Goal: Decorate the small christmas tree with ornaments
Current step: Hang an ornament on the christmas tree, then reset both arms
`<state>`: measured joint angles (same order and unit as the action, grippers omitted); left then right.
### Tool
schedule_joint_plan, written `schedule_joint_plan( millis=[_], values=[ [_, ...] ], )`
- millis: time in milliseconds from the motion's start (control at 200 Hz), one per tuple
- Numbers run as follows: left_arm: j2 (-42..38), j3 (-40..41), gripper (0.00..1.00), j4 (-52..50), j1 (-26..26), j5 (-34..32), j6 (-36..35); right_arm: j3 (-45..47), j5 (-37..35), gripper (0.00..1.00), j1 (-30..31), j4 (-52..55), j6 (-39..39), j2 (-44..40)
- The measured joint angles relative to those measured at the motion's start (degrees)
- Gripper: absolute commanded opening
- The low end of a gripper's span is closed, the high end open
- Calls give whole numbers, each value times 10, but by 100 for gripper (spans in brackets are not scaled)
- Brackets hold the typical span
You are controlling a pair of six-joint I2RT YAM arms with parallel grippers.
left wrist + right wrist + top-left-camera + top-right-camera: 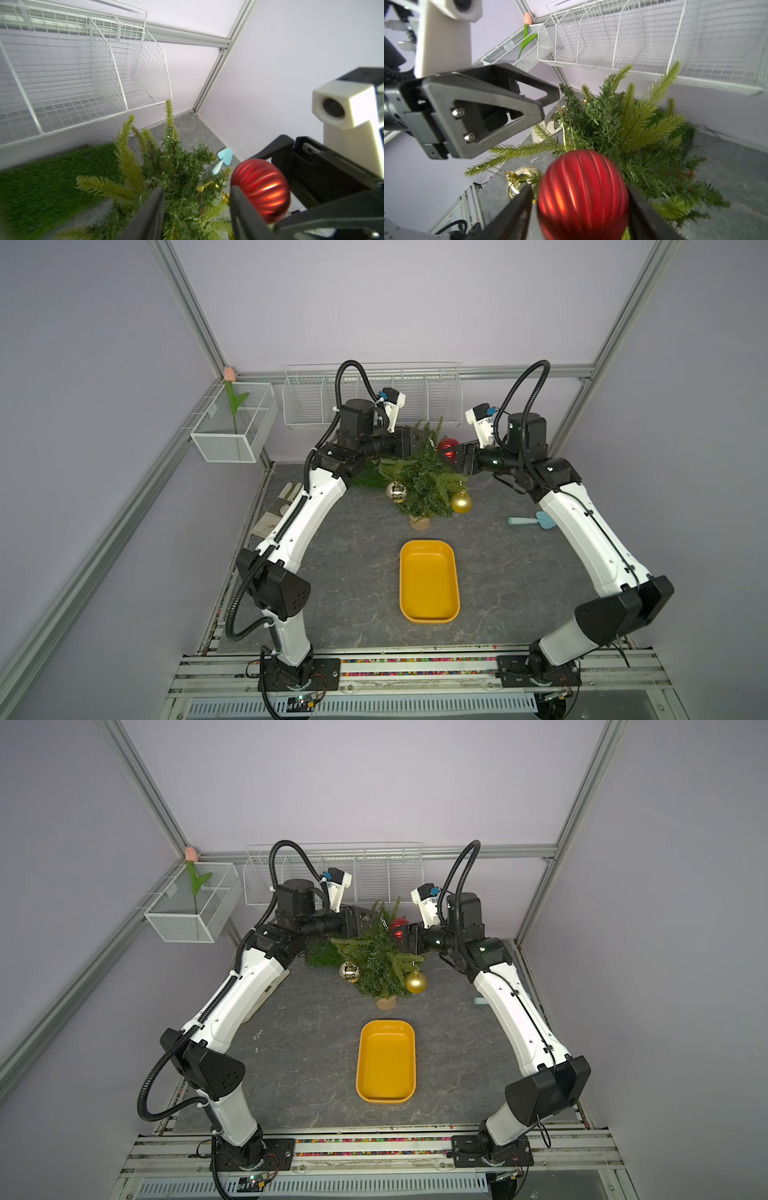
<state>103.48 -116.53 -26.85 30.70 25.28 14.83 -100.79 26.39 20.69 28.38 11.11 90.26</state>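
A small artificial green Christmas tree (419, 477), with bristly branches and a tan wrapped base, stands upright near the back of a dark grey marbled tabletop (353, 556). An empty rectangular yellow plastic tray (429, 617) lies in front of it.

Two ornaments hang from the front branches. A mirror-like pale gold bauble (395, 491) is toward the left arm's side. A matte gold bauble (461, 501) hangs lower, toward the right arm's side. A third, ribbed shiny red bauble (448, 446) hangs by a thin gold thread beside the upper branches, on the right arm's side.

The right gripper (579, 188) is open. Its jaws stand on either side of the red bauble with a sliver of gap on one side, so it does not seem to be squeezing it. The left gripper (197, 189) is also open and grips nothing. Its jaws straddle foliage near the treetop, with the red bauble just outside one jaw.

Whether the thread loop sits fully over a branch cannot be seen. The red bauble looks sharp, with no sign of swinging. If a jaw brushes it or snags the thread while pulling away, it could slide off and fall. The left jaws could also drag the needles, tipping the light tree or shaking the gold baubles loose.
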Motion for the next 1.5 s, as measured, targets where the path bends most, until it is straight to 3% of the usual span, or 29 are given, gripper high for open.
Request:
schedule_joint_plan(
  millis=[20, 90, 180, 315, 530, 695, 860, 1000, 1205, 1415, 1500],
  values=[
    [-3, 3, 65, 1, 0, -1, -2, 3, -2, 100, 0, 0, 5, -2],
    [-18, 14, 69, 6, 0, -12, -3, 15, -8, 92, 0, 0, 2, -11],
    [-40, 30, 76, 9, 0, -34, -11, 36, -21, 91, 0, 2, -1, -30],
    [-96, 94, 100, 21, 0, -100, -30, 82, -68, 90, -2, 11, -11, -80],
    [-217, 289, 99, 61, -11, -265, -65, 185, -207, 89, -48, 28, -24, -185],
    [-319, 499, 100, 136, -15, -414, -98, 308, -347, 89, -91, 11, -27, -235],
    [-396, 708, 100, 244, -22, -547, -132, 514, -439, 89, -126, -122, -43, -254],
    [-404, 838, 100, 341, -50, -619, -143, 698, -475, 89, -136, -292, -78, -241],
    [-362, 956, 100, 521, -125, -597, -147, 810, -486, 89, -155, -563, -99, -150],
    [-266, 975, 99, 647, -184, -530, -156, 828, -461, 89, -173, -792, -112, -39],
    [-243, 975, 100, 703, -206, -495, -160, 826, -461, 89, -172, -796, -113, -16]
  ],
)
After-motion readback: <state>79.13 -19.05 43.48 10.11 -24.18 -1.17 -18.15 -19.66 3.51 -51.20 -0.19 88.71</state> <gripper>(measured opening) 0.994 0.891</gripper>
